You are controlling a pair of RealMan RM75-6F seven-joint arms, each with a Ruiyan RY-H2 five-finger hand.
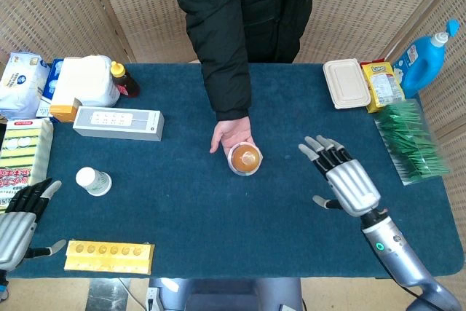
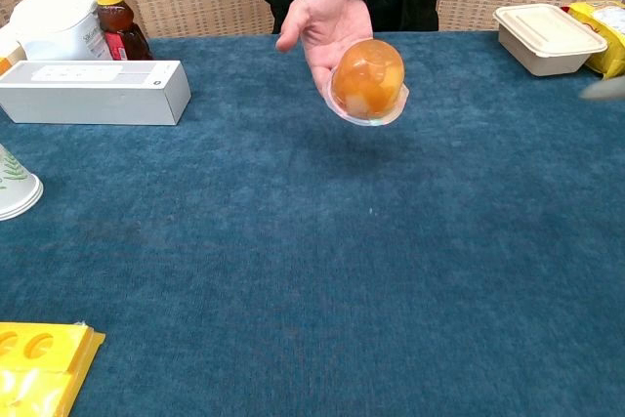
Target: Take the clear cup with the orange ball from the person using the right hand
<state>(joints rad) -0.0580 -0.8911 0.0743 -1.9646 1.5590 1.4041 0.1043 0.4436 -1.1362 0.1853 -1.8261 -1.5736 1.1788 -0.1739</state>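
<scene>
The person's hand (image 1: 231,135) (image 2: 328,19) holds out a clear cup with an orange ball (image 1: 245,158) (image 2: 368,81) above the middle of the blue table (image 1: 189,202). My right hand (image 1: 344,178) hovers to the right of the cup with fingers spread, holding nothing, a clear gap away from it. In the chest view only blurred bits of it show at the right edge (image 2: 605,88). My left hand (image 1: 18,223) stays at the table's front left corner, fingers apart and holding nothing.
A white paper cup (image 1: 93,180) and a yellow tray (image 1: 109,256) lie front left. A grey box (image 1: 118,122), a syrup bottle (image 1: 124,80) and packets stand back left. A takeaway box (image 1: 346,83), green packets (image 1: 411,140) and a blue bottle (image 1: 426,52) sit at the right.
</scene>
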